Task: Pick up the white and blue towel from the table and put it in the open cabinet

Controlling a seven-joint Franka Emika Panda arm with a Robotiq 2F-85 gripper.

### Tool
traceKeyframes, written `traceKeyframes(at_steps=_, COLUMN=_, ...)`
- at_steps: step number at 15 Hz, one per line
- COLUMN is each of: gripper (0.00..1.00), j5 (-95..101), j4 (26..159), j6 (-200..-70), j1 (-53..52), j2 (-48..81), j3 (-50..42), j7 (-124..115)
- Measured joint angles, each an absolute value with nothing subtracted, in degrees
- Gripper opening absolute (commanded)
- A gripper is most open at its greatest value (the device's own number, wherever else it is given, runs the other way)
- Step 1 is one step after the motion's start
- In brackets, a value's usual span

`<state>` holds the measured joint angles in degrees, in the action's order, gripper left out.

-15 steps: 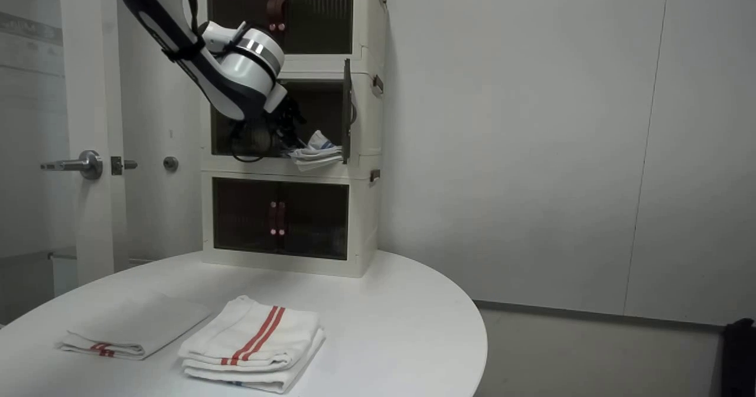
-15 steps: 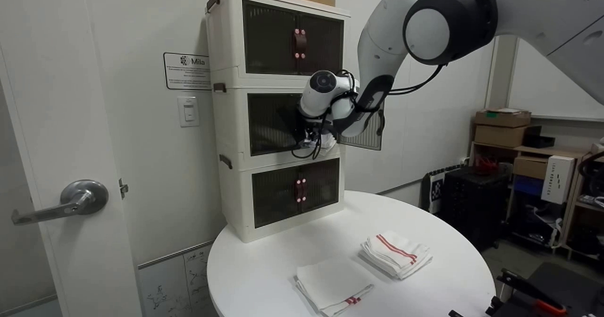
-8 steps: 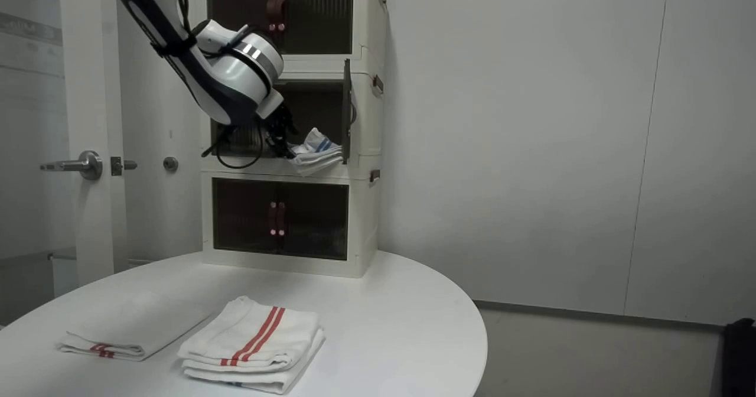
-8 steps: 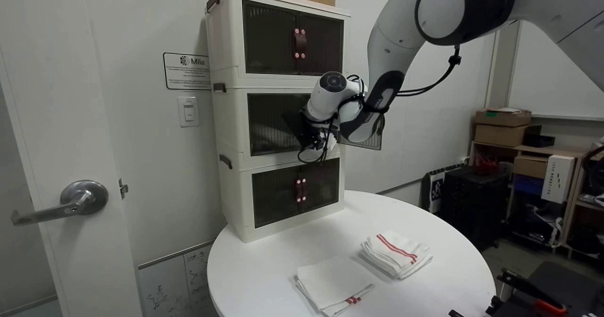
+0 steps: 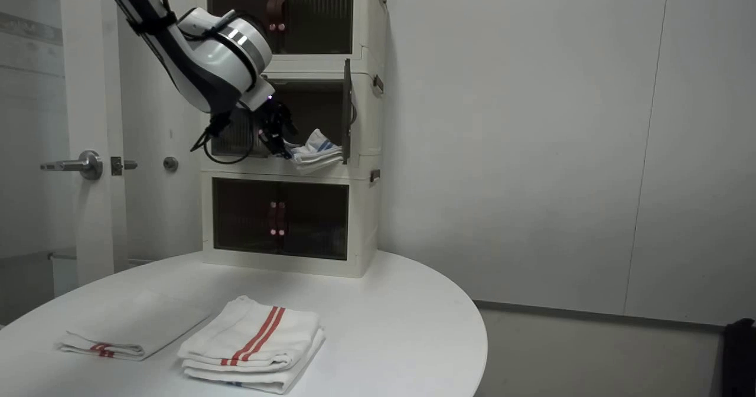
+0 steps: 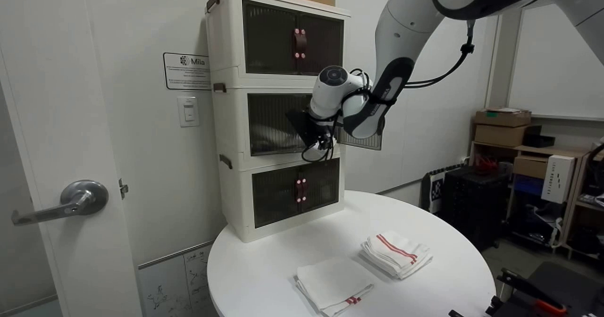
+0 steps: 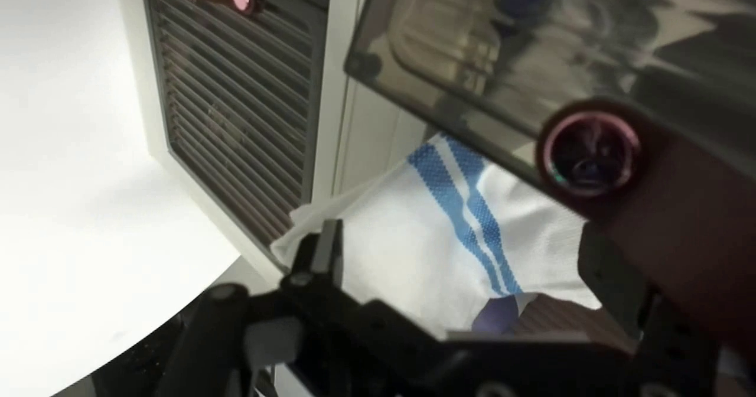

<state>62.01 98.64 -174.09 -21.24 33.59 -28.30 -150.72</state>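
The white and blue towel (image 5: 319, 156) lies folded in the open cabinet (image 5: 367, 119), its front edge hanging over the sill and a blue-striped corner sticking up. Just outside the opening, beside the towel's near end, is my gripper (image 5: 290, 143). In the wrist view the gripper (image 7: 463, 244) stands wide open, and the towel (image 7: 401, 237) fills the space beyond its fingers without being gripped. I cannot tell whether a finger touches the cloth. The swung-out door (image 7: 508, 107) covers part of the towel there. In an exterior view the arm and gripper (image 6: 322, 142) hide most of it.
On the round table (image 5: 401, 326) lie a stack of white towels (image 5: 254, 332) with red stripes, a bit of blue showing low at its edge, and a flat red-striped towel (image 5: 136, 326). The cabinet door (image 5: 347, 113) stands open close to the gripper.
My gripper has drawn back out of the cabinet opening, leftward in an exterior view, and the arm has pulled away with it. The towel stays on the sill, its front edge slightly shifted.
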Motion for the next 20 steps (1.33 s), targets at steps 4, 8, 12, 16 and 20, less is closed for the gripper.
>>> traceKeyframes(at_steps=4, gripper=1.00, j5=65.8, j4=99.8, j6=-167.3, j1=-26.0, j2=32.7, j3=-33.6, j7=-157.1)
traceKeyframes(at_steps=8, gripper=1.00, j5=61.4, j4=100.5, j6=-164.1, j1=-33.0, j2=33.1, j3=-42.2, j7=-155.6)
traceKeyframes(at_steps=12, gripper=1.00, j5=55.6, j4=104.5, j6=-166.6, j1=-37.6, j2=33.1, j3=-46.9, j7=-155.2)
traceKeyframes(at_steps=16, gripper=1.00, j5=49.7, j4=110.6, j6=-176.5, j1=-39.9, j2=33.0, j3=-49.8, j7=-156.0)
traceKeyframes(at_steps=20, gripper=1.00, j5=43.4, j4=117.0, j6=-184.6, j1=-44.2, j2=33.4, j3=-54.3, j7=-155.6)
